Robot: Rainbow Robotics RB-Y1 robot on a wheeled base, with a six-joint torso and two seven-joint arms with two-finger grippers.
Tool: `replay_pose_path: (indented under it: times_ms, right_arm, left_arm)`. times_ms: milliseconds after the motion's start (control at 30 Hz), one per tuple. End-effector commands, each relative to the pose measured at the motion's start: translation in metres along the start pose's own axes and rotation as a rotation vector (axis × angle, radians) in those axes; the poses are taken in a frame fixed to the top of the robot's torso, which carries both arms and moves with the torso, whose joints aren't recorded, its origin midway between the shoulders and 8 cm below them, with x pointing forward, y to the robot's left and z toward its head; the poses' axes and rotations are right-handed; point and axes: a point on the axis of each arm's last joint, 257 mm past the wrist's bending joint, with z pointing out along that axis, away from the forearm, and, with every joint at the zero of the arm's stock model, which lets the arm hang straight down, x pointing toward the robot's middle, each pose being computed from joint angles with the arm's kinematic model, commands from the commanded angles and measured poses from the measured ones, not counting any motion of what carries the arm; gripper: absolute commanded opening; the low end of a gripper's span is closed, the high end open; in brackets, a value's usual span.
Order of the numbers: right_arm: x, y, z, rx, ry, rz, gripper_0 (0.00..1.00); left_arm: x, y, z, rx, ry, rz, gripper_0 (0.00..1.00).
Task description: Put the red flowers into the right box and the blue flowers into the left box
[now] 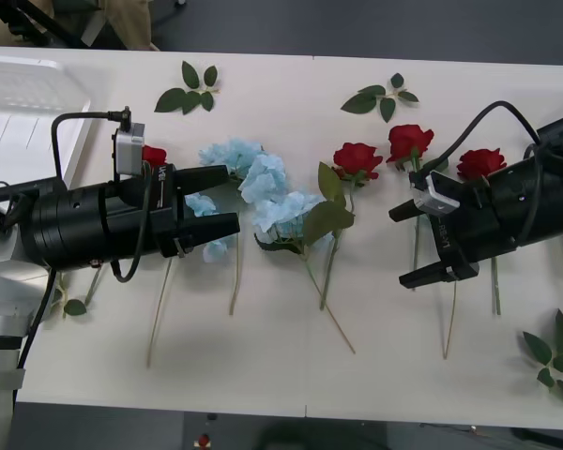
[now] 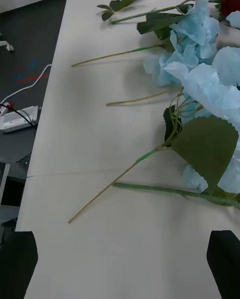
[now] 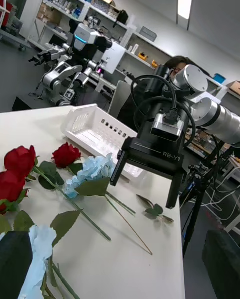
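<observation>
The left end effector [image 1: 218,201], fingers apart and holding nothing, is seen right beside the blue flowers [image 1: 263,178] in the table's middle, their stems running toward the near edge, while the right end effector [image 1: 420,242], also open, is farther off.

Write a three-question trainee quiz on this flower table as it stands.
1. True or false: the left gripper and the right gripper both have their fingers open.
2. Where do the blue flowers lie? A. in the left box; B. on the table, between the two grippers; C. in the right box.
3. Fill in: the blooms nearest the right gripper are the ___ flowers.
Key: 1 true; 2 B; 3 red.
</observation>
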Motion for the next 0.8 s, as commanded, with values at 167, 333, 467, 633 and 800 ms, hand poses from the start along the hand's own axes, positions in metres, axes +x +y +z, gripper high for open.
replay_pose_path:
  times_ms: [167, 333, 467, 633, 800]
  right_arm:
    - [0.002, 0.021, 0.013, -0.023, 0.013, -0.058, 1.0]
    - [-0.012, 0.024, -0.002, -0.016, 0.02, -0.02, 1.0]
    - [-0.017, 0.021, -0.013, 0.006, 0.023, 0.192, 1.0]
    - [-0.018, 0.0, -0.031, 0.092, 0.018, 0.479, 1.0]
    - [-0.01, -0.034, -0.057, 0.236, 0.012, 0.701, 1.0]
  left_arm:
    - [-0.031, 0.006, -0.001, 0.019, -0.067, -0.064, 1.0]
    - [-0.064, 0.025, -0.027, -0.003, 0.046, -0.129, 1.0]
    - [-0.078, 0.035, -0.051, -0.054, 0.132, -0.24, 1.0]
    - [-0.067, 0.059, -0.086, -0.196, 0.248, -0.363, 1.0]
    - [-0.04, 0.088, -0.124, -0.33, 0.327, -0.504, 1.0]
